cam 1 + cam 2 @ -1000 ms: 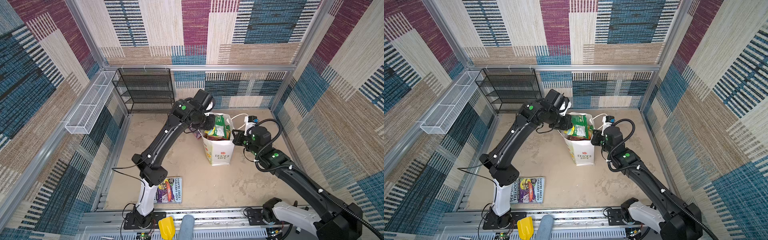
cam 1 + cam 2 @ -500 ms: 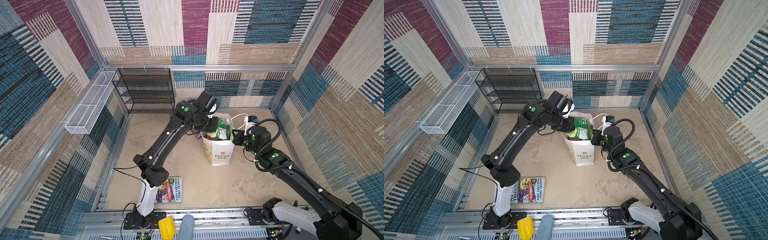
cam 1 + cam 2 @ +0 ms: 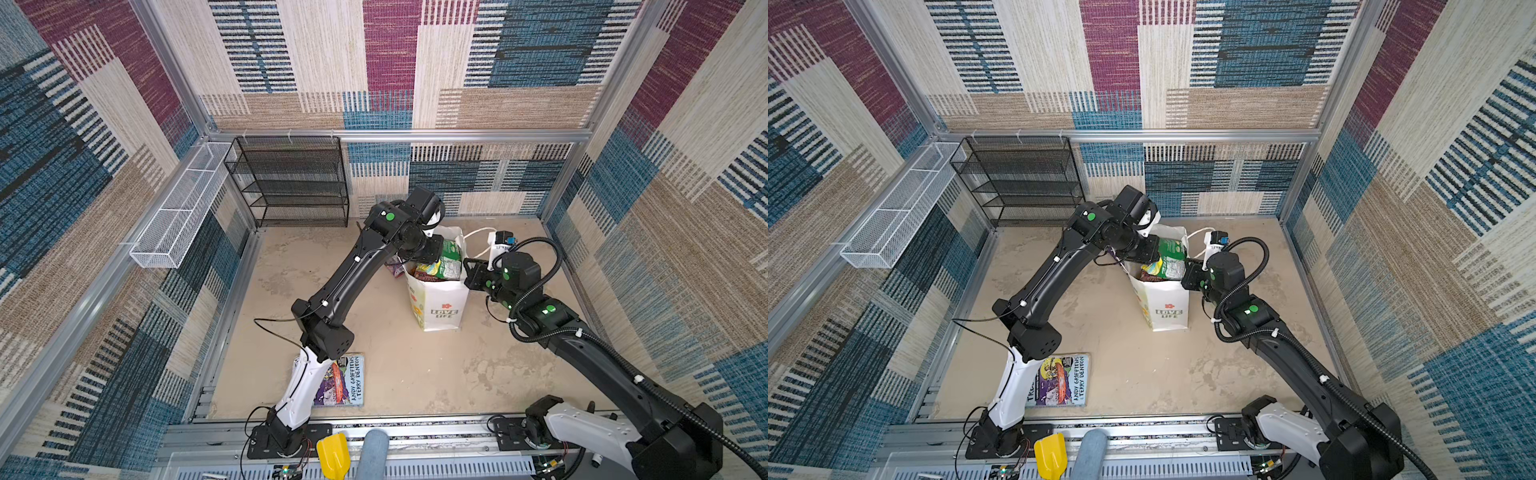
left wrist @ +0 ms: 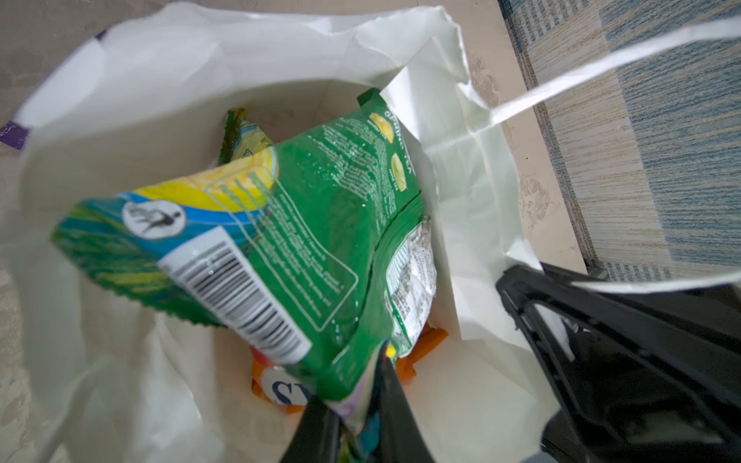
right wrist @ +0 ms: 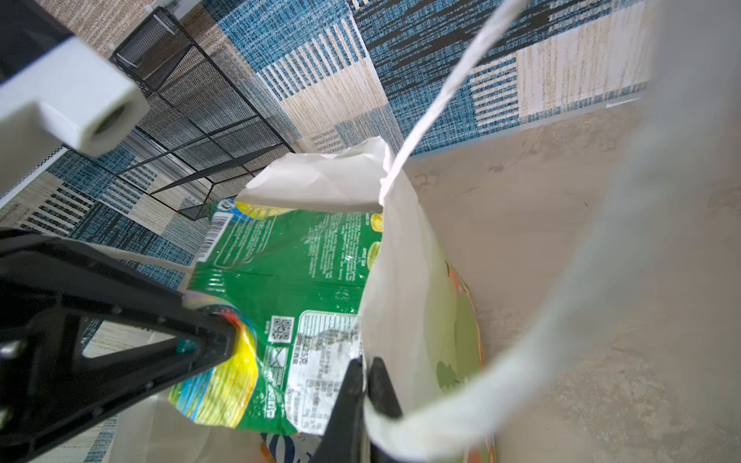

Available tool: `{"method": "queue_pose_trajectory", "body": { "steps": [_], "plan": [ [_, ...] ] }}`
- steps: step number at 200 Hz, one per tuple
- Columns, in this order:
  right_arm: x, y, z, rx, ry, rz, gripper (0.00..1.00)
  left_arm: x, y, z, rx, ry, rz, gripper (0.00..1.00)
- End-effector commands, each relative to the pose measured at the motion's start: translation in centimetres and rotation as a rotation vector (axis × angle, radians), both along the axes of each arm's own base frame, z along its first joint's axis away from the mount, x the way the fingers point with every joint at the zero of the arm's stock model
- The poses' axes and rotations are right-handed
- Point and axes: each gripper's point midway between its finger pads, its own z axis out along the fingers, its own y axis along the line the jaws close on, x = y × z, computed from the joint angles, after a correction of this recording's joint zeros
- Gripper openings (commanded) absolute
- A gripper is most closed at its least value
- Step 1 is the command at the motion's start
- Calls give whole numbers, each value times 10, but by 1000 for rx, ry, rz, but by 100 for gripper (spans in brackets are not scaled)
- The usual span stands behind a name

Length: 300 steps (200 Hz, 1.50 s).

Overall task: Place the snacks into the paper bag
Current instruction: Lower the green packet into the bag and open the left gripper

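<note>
A: State of left end effector (image 4: 353, 405)?
B: Clamped on the corner of one glossy, crinkled green packet (image 4: 320, 224), which hangs in the mouth of the paper bag (image 3: 440, 303).
A: And right end effector (image 5: 363, 373)?
B: Pinched tight on the bag's thin white rim, right side.
A: Others?
B: In the bag, one orange packet (image 4: 427, 344) and one yellow-green packet (image 4: 240, 132). One purple packet (image 3: 394, 271) lies on the tabletop (image 3: 374, 316), left of the bag.

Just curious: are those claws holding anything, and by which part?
Left claw pinches a green snack packet by one end; right claw pinches the paper bag by its rim.
</note>
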Motion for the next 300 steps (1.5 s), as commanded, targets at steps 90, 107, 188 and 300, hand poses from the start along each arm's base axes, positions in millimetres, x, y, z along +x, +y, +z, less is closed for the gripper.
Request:
{"method": "queue_pose_trajectory", "body": {
  "steps": [90, 107, 188, 300],
  "plan": [
    [0, 4, 8, 23, -27, 18, 9, 2, 25, 45, 15, -157, 104, 48],
    [0, 5, 7, 24, -25, 20, 9, -1, 14, 44, 3, -160, 77, 43],
    [1, 6, 5, 24, -21, 23, 9, 23, -6, -7, 72, -129, 70, 42],
    [3, 7, 1, 25, -13, 24, 9, 13, -21, 11, -84, -47, 45, 46]
  ]
}}
